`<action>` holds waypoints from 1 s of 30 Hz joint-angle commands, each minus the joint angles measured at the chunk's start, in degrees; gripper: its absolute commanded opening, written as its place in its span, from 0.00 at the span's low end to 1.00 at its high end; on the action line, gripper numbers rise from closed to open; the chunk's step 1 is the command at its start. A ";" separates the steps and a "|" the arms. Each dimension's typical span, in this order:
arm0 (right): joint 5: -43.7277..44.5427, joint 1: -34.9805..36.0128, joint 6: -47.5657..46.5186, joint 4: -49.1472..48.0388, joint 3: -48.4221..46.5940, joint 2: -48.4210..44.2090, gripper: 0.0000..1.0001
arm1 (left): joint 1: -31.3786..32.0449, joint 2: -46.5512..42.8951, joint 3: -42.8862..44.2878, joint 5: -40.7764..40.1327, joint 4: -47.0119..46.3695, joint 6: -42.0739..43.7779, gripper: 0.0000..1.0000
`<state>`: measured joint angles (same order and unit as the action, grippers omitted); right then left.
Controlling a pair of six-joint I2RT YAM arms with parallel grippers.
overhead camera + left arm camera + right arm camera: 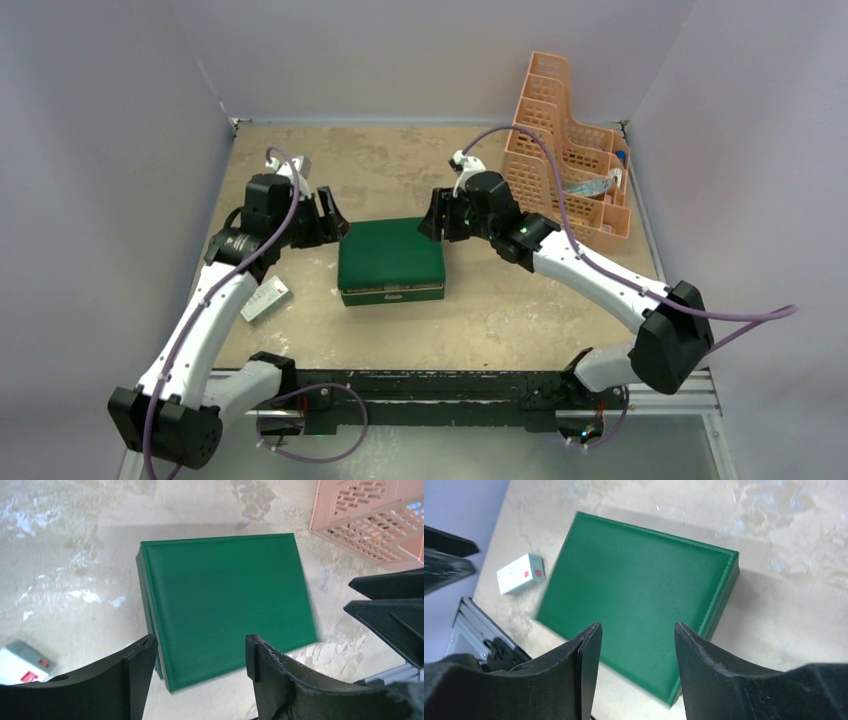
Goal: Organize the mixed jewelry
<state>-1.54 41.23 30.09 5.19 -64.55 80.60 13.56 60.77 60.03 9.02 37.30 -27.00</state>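
Left pincer [200, 642] spread, green box [391, 255], carton [520, 573] label illegible

A closed green box [391, 258] sits in the middle of the mottled beige table [500, 310], with the left gripper [328, 222] just beside its far left corner and the right gripper [437, 215] just beside its far right corner. A small white box [265, 300] lies on the left by the left arm (near the green one, not touching it). A peach slotted plastic organiser [565, 140] stands at the table's far right corner.
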 commanded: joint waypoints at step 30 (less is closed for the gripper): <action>-5.22 0.03 8.99 0.84 13.08 4.05 0.32 | -0.01 -4.18 -22.33 0.48 -3.40 -20.19 0.32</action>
<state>-4.58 41.17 38.15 6.70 -52.58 84.20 13.56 55.96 38.63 9.61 35.40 -45.89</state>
